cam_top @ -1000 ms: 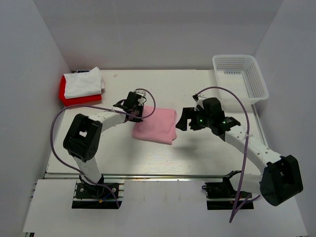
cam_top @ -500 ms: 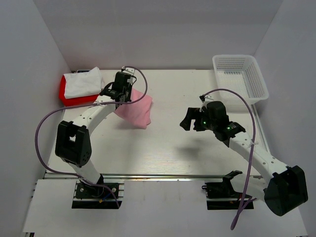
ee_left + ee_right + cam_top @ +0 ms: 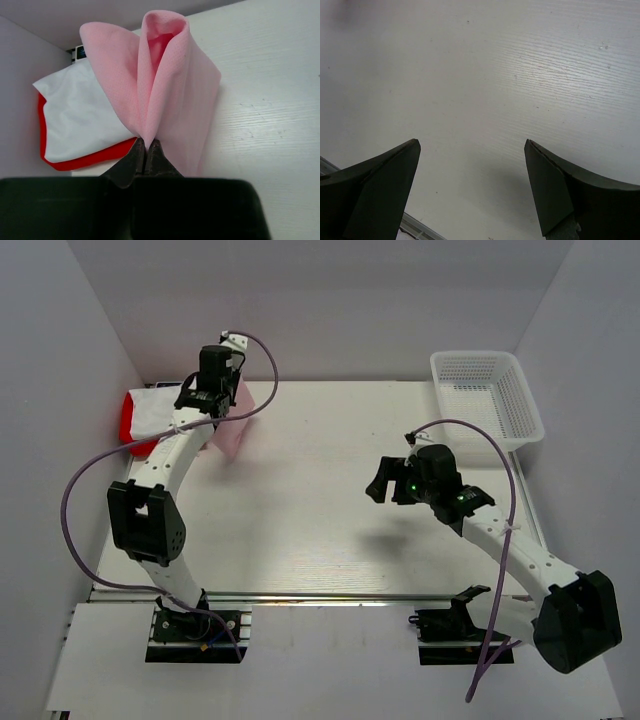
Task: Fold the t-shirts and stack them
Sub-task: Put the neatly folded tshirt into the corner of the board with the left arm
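Note:
My left gripper (image 3: pixel 212 402) is shut on the folded light pink t-shirt (image 3: pixel 233 430), which hangs from it beside the stack at the far left; in the left wrist view the gripper (image 3: pixel 146 145) pinches the pink t-shirt (image 3: pixel 165 90) by a fold. The stack is a white t-shirt (image 3: pixel 158 412) lying on a bright red t-shirt (image 3: pixel 135 435); both show in the left wrist view, the white t-shirt (image 3: pixel 80 120) and the red t-shirt (image 3: pixel 90 157). My right gripper (image 3: pixel 378 483) is open and empty above bare table, also seen in the right wrist view (image 3: pixel 472 145).
A white plastic mesh basket (image 3: pixel 485 395) stands at the far right corner. White walls close in the table (image 3: pixel 320 530) on three sides. A metal rail (image 3: pixel 330 595) runs along the near edge.
My left gripper has lifted the pink t-shirt off the table middle and carried it far and left, up to the red and white stack. The right gripper drew back slightly.

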{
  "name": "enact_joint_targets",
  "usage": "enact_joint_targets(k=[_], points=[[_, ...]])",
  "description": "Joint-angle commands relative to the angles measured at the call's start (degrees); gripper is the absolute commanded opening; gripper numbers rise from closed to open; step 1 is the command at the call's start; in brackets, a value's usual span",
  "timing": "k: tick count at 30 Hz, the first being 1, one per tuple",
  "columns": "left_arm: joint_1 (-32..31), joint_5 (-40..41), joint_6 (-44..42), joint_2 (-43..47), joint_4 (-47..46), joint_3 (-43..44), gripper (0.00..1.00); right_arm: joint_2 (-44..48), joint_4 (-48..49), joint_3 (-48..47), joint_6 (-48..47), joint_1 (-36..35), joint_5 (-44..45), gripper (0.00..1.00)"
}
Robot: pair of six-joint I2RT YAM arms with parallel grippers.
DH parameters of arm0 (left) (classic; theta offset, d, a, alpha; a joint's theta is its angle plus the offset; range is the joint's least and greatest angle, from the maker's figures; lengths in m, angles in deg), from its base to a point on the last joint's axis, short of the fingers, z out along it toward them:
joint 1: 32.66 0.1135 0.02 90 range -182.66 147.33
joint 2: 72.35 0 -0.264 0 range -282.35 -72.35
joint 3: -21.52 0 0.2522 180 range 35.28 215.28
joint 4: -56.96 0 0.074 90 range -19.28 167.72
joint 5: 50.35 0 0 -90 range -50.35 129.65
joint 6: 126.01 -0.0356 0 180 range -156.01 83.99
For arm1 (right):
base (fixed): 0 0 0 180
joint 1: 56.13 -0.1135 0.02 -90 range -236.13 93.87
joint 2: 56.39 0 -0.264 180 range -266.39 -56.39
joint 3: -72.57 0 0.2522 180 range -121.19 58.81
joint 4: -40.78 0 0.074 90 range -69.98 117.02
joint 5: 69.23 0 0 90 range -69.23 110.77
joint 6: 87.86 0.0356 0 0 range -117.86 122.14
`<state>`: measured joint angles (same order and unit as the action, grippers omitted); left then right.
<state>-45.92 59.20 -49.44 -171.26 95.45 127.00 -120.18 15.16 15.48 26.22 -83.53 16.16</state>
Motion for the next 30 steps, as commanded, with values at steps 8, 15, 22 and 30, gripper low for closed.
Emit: enact_joint_targets(k=[8,15,22,30], points=[[5.8,3.1,-3.0,-3.0,0.3,13.0,0.00,-1.9,2.2,-2.7,1.4,0.2,1.1,0.90],[9.7,3.8,-3.5,-5.3,-2.9,15.2,0.00,-2.3,2.2,-3.5,2.2,0.1,0.5,0.90],[14.1,5.7,-1.6,-8.0,-5.6,16.4,0.00,-4.3,1.9,-5.4,2.4,0.2,-0.3,0.90],[19.0,4.9,1.0,-12.4,-5.6,18.9,0.00,-7.1,1.7,-7.0,2.2,0.2,-1.2,0.90]])
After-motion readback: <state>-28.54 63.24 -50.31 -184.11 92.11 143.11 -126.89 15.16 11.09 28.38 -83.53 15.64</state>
